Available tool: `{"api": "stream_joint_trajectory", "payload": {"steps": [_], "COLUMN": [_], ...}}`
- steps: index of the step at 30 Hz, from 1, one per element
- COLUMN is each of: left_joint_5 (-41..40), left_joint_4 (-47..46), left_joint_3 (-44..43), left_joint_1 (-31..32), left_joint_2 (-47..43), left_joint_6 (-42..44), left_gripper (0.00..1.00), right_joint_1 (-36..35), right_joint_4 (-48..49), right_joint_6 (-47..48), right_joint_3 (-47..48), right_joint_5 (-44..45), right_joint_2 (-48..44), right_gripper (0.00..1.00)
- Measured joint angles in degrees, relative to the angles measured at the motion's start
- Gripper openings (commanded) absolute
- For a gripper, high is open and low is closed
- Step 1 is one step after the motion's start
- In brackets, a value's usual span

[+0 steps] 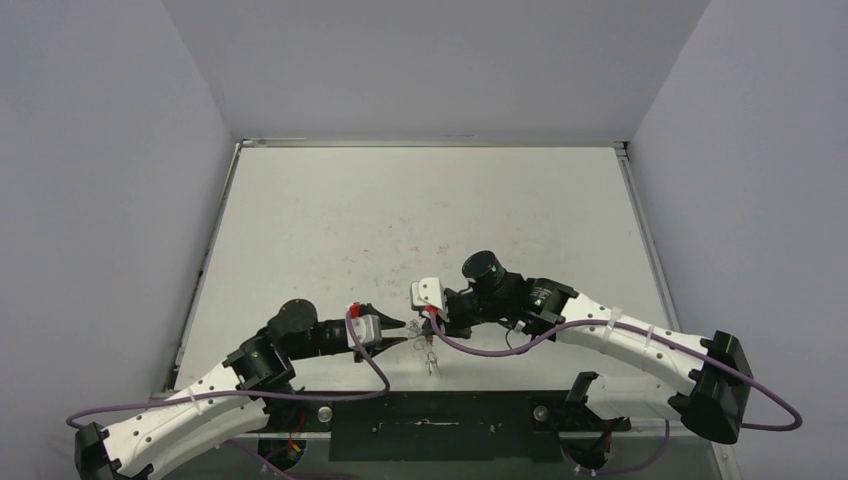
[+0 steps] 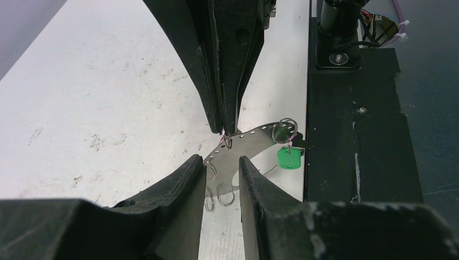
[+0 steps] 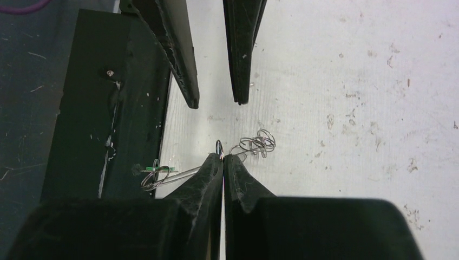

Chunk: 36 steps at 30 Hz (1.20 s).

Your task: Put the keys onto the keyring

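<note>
The keyring (image 2: 254, 140) is a pale silvery curved band with small holes, seen edge-on in the right wrist view (image 3: 181, 174). The green-tagged key (image 2: 288, 158) hangs from its far end on a small ring, and shows in the right wrist view (image 3: 157, 169). My right gripper (image 3: 222, 157) is shut on a small split ring (image 3: 219, 147) on the band's edge, about midway along it. A speck of red shows at its tips (image 1: 432, 313); the rest of the red-tagged key is hidden. My left gripper (image 2: 223, 162) is open, its jaws either side of the band's near end.
Several wire rings (image 3: 260, 143) hang from the band's near end, above the white table, also in the left wrist view (image 2: 224, 195). The black base plate (image 2: 357, 135) runs along the near edge, right beside the green tag. Grey walls enclose the table.
</note>
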<state>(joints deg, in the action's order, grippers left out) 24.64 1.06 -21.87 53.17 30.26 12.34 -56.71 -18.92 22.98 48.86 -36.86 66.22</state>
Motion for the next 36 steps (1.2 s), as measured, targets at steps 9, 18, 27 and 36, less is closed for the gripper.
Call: {"api": "stream_joint_trajectory", "payload": {"steps": [9,18,27,36], "left_joint_5": [-0.66,-0.68,-2.43,-1.95], "left_joint_4": [-0.55,-6.16,-13.75,-19.26], "left_joint_3": [0.24,2.99,4.46,5.62], "left_joint_1": [0.00,0.00,0.00,0.00], "left_joint_2": [-0.90,2.23,6.25,10.38], "left_joint_6": [-0.07,-1.86,-4.33,-6.47], "left_gripper": [0.29,0.29,0.29,0.28], "right_joint_1": [-0.48,-1.22,-1.90,-2.23], "right_joint_4": [-12.94,-18.73,-19.39,-19.37], "right_joint_6": [2.16,2.12,1.68,1.01], "right_joint_3": [9.79,13.94,14.58,14.62], "right_joint_5": [5.16,5.97,5.51,5.44], "right_joint_2": [4.11,8.59,8.70,8.70], "right_gripper": [0.00,0.00,0.00,0.00]}}
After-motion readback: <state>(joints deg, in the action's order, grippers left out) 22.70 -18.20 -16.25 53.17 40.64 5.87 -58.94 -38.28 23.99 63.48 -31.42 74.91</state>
